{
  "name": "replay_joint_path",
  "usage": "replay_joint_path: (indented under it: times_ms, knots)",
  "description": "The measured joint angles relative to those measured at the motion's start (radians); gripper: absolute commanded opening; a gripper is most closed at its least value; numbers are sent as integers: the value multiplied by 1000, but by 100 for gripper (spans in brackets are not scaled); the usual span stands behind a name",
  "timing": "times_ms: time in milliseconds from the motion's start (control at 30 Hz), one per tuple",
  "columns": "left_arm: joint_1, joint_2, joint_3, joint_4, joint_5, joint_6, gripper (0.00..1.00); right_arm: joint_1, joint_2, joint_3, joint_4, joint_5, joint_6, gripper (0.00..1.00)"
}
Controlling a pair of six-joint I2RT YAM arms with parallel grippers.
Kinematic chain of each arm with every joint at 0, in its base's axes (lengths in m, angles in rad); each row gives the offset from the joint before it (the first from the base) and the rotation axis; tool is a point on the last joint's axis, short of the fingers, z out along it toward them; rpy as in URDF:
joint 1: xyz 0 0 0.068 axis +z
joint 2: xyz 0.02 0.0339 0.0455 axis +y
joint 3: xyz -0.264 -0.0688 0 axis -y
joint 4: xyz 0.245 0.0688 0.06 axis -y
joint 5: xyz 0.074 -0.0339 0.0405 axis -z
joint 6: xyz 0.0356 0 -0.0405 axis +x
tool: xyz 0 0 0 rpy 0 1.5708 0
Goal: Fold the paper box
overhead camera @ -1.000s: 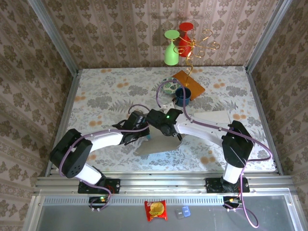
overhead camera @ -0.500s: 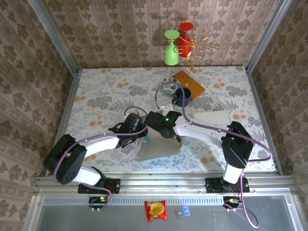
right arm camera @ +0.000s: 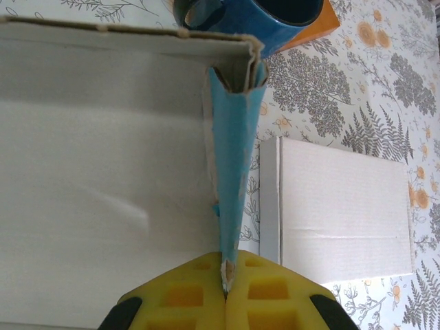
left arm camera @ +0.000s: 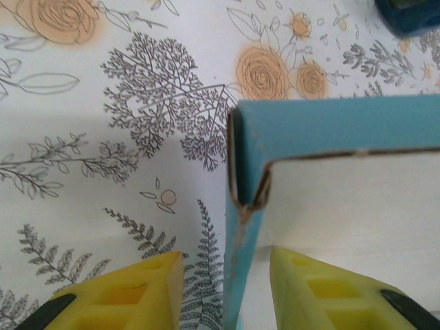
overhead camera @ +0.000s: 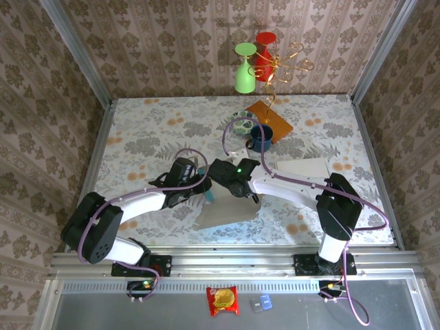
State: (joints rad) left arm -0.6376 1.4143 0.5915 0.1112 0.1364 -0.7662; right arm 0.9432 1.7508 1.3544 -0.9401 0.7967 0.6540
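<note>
Between right gripper [right arm camera: 225, 287] pads [right arm camera: 269, 297], blue box [right arm camera: 103, 165] wall sitting clenched, mug [right arm camera: 275, 19] lying beyond. Left gripper [left arm camera: 223, 292] hanging slack, fingers [left arm camera: 124, 297] parted, straddling another box wall without touching.

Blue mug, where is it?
In the top view the blue mug sits toward the far edge of the table, right of centre, beside the orange board.

Brown damask wallpaper [overhead camera: 165, 41] wraps three sides, aluminium posts [overhead camera: 74, 49] stand in the corners, and a floral-print tabletop [overhead camera: 144, 130] sits evenly lit below.
</note>
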Motion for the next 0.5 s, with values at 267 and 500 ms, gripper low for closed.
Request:
replay_joint_path:
  times_ms: [267,500]
  knots:
    - [-18,11,1,-39,-5,1,31,-48,0,-10,19,-64,-19,0]
    - [-37,71,40,-41,-13,-1,9,-72,0,-28,46,-107,-29,0]
